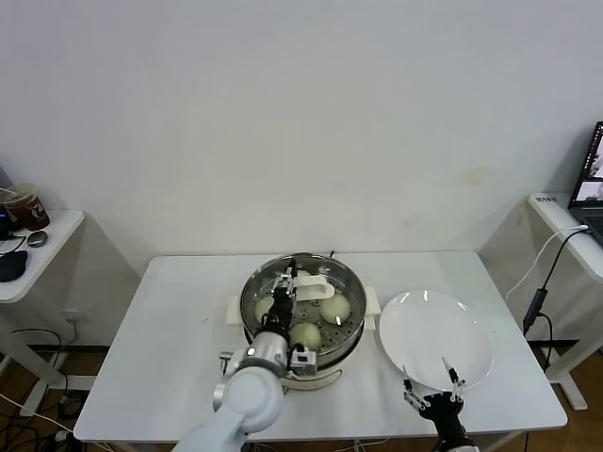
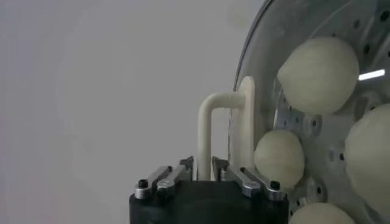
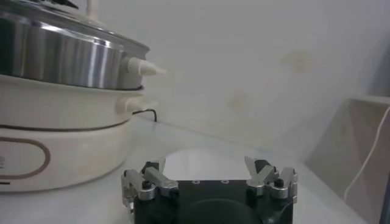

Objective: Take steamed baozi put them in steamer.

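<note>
The steamer (image 1: pixel 350 331) stands mid-table on its cream base (image 3: pixel 55 152). Several cream-white baozi (image 1: pixel 334 308) lie on its perforated tray, and they also show through the glass in the left wrist view (image 2: pixel 318 74). The round glass lid (image 1: pixel 303 261) lies over the pot. My left gripper (image 1: pixel 283 287) is above the pot, opening around the lid's white handle (image 2: pixel 207 131). My right gripper (image 1: pixel 433 388) is open and empty, low over the table by the front edge of the white plate (image 1: pixel 435 337). It also shows in the right wrist view (image 3: pixel 210 173).
The plate holds nothing and lies right of the steamer. A side table with a cup (image 1: pixel 25 205) and mouse is at far left. A desk with a laptop (image 1: pixel 592 179) and a hanging cable (image 1: pixel 539 301) is at far right. A wall is behind.
</note>
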